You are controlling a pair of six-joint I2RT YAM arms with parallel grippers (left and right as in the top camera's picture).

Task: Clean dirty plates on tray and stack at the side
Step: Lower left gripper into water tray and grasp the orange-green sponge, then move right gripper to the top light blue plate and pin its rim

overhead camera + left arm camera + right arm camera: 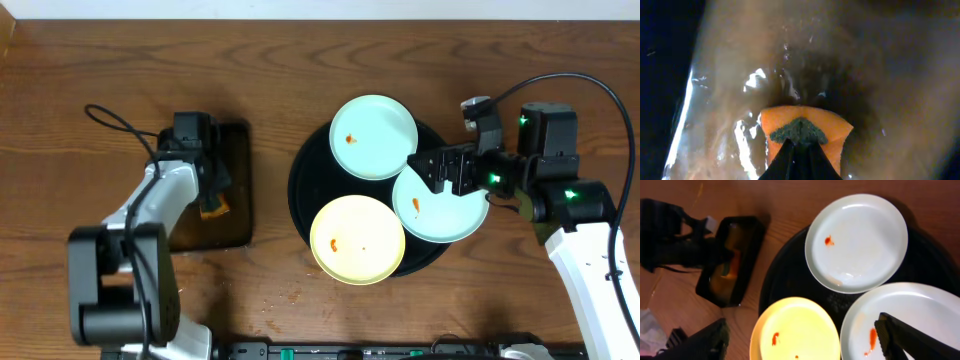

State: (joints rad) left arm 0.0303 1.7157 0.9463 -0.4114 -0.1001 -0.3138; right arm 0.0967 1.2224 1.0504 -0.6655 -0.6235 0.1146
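Three plates lie on the round black tray point(300, 190): a mint one at the back point(373, 137), a mint one at the right point(445, 215) and a yellow one in front point(357, 240). Each has a small orange-red smear. My right gripper point(437, 172) hovers open over the left edge of the right mint plate point(920, 310); in its wrist view one finger point(900, 335) is above that plate's smear, and the yellow plate point(795, 330) lies between the fingers. My left gripper point(800, 146) is shut on an orange sponge point(835, 132) with a green patch.
The sponge point(214, 208) and left gripper point(210, 190) sit in a small rectangular black tray point(235, 215) holding wet, glossy liquid, left of the round tray. A strip of wooden table point(270, 270) separates the two trays. Cables trail beside both arms.
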